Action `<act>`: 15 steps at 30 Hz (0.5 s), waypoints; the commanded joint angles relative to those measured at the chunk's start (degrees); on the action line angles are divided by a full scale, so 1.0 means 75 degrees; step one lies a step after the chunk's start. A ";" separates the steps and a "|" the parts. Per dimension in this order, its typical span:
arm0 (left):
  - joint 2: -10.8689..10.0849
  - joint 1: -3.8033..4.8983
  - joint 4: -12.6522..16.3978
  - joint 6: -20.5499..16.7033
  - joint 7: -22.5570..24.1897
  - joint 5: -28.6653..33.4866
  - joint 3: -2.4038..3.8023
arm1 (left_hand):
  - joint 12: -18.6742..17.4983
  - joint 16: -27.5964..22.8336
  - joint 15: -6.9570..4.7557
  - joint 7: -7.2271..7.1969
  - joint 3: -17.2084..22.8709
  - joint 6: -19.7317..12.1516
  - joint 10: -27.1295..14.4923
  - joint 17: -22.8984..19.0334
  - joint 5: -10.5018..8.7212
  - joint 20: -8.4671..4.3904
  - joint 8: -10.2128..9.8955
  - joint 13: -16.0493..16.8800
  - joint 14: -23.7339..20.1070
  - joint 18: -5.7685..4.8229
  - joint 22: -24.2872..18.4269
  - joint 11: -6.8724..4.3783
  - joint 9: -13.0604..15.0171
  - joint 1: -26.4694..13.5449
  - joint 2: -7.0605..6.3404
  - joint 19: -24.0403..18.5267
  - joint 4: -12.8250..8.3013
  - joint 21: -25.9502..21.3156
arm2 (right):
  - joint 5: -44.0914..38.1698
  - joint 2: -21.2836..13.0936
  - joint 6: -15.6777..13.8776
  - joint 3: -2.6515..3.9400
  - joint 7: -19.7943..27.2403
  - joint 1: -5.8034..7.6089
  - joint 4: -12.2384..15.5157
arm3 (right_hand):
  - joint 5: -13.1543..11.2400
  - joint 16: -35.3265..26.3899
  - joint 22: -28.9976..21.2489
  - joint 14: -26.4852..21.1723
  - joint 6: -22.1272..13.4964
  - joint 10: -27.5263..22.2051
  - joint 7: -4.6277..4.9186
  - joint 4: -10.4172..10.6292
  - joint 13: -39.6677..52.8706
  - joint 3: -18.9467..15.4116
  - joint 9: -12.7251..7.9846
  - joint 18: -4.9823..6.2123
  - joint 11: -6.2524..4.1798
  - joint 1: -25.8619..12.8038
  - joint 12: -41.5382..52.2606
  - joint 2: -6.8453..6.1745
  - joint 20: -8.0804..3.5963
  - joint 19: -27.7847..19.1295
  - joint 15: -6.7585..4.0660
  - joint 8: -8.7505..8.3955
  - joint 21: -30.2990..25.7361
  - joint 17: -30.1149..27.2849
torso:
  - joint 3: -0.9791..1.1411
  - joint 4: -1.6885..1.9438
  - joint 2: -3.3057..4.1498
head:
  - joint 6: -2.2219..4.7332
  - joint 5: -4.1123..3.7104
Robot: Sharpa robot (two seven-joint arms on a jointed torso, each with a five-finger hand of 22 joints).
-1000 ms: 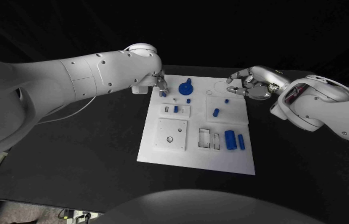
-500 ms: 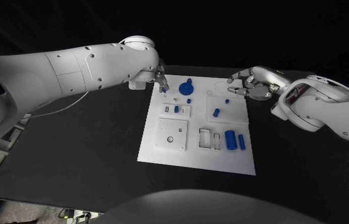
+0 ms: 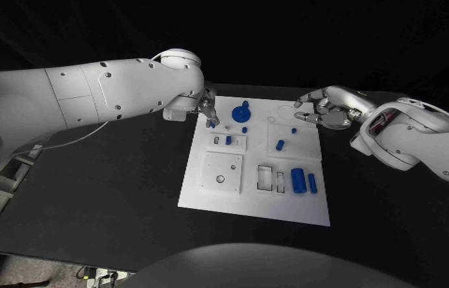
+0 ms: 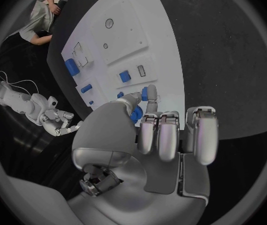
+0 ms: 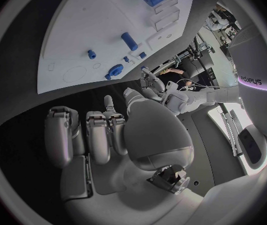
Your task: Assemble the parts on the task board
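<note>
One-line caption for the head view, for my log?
Left hand at the white board's far corner; right hand hovers beside it.

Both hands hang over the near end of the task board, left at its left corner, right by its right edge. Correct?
Not the near end. In the head view the left hand and right hand flank the far end of the task board.

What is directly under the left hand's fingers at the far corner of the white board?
Under the left hand a small blue part sits at its fingertips above the task board. The fingers pinch it.
</note>
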 commanded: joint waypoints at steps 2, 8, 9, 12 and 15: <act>-0.0053 0.0013 0.0109 0.0169 -0.0030 0.0182 -0.0002 | 0.0002 0.0019 -0.0063 -0.0001 0.0053 0.0047 0.0794 0.2007 -0.0035 -0.0069 0.0043 0.2008 0.0803 -0.0062 0.1931 -0.0040 0.0004 -0.0067 0.0003 0.0651 0.0008 -0.0046 | -0.0043 0.0014 0.0088 -0.0001 -0.0017 -0.0009 0.0001 | 0.0040 0.0026 0.1597 0.0797 0.0043 0.0790 0.0004 -0.0008 0.1993 0.0043 0.0010 0.0085 0.0059 0.0073 -0.0041 -0.0014 -0.0026 0.0000 0.0028 0.0040 -0.0031 0.2010 | -0.0005 -0.0004 0.0011 | 0.0000 0.0012; -0.0175 0.0011 0.0253 0.0048 -0.0016 0.0188 -0.0009 | 0.0002 0.0019 -0.0063 -0.0001 0.0062 0.0046 0.0794 0.2007 -0.0044 -0.0068 0.0042 0.2008 0.0803 -0.0062 0.1931 -0.0039 0.0006 -0.0081 0.0006 0.0651 0.0014 -0.0046 | -0.0043 0.0047 0.0098 -0.0001 -0.0021 -0.0010 -0.0024 | 0.0041 0.0026 0.1596 0.0797 0.0044 0.0790 0.0004 -0.0008 0.1993 0.0043 0.0010 0.0086 0.0059 0.0073 -0.0041 -0.0014 -0.0026 -0.0002 0.0028 0.0040 -0.0034 0.2010 | -0.0001 -0.0001 0.0004 | 0.0000 0.0042; -0.0189 0.0010 0.0277 0.0017 -0.0012 0.0187 -0.0011 | 0.0002 0.0019 -0.0063 -0.0001 0.0062 0.0046 0.0794 0.2007 -0.0044 -0.0068 0.0042 0.2008 0.0803 -0.0062 0.1931 -0.0039 0.0006 -0.0081 0.0006 0.0651 0.0014 -0.0046 | -0.0043 0.0052 0.0099 -0.0001 -0.0021 -0.0011 -0.0026 | 0.0041 0.0026 0.1596 0.0797 0.0044 0.0790 0.0004 -0.0008 0.1993 0.0043 0.0010 0.0086 0.0059 0.0073 -0.0041 -0.0014 -0.0026 -0.0002 0.0028 0.0040 -0.0034 0.2010 | -0.0003 -0.0003 0.0005 | 0.0000 0.0049; -0.0214 0.0006 0.0339 -0.0084 0.0002 0.0165 -0.0013 | 0.0002 0.0019 -0.0062 -0.0001 0.0070 0.0046 0.0794 0.2007 -0.0049 -0.0068 0.0041 0.2008 0.0803 -0.0060 0.1929 -0.0039 0.0008 -0.0091 0.0011 0.0646 0.0019 -0.0052 | -0.0043 0.0064 0.0096 -0.0001 -0.0019 -0.0011 -0.0030 | 0.0041 0.0026 0.1596 0.0797 0.0044 0.0790 0.0004 -0.0008 0.1993 0.0043 0.0010 0.0086 0.0059 0.0073 -0.0041 -0.0014 -0.0026 -0.0002 0.0028 0.0040 -0.0034 0.2010 | -0.0008 0.0001 0.0005 | 0.0000 0.0039; -0.0225 -0.0002 0.0397 -0.0170 0.0008 0.0115 -0.0016 | 0.0002 0.0019 -0.0062 -0.0002 0.0077 0.0044 0.0794 0.2007 -0.0049 -0.0068 0.0040 0.2008 0.0803 -0.0059 0.1927 -0.0040 0.0008 -0.0093 0.0015 0.0643 0.0019 -0.0058 | -0.0043 0.0069 0.0095 -0.0002 -0.0021 -0.0012 -0.0028 | 0.0041 0.0026 0.1596 0.0797 0.0044 0.0790 0.0004 -0.0008 0.1993 0.0043 0.0010 0.0086 0.0059 0.0073 -0.0041 -0.0014 -0.0026 -0.0002 0.0028 0.0040 -0.0034 0.2010 | -0.0009 0.0000 0.0007 | 0.0000 0.0042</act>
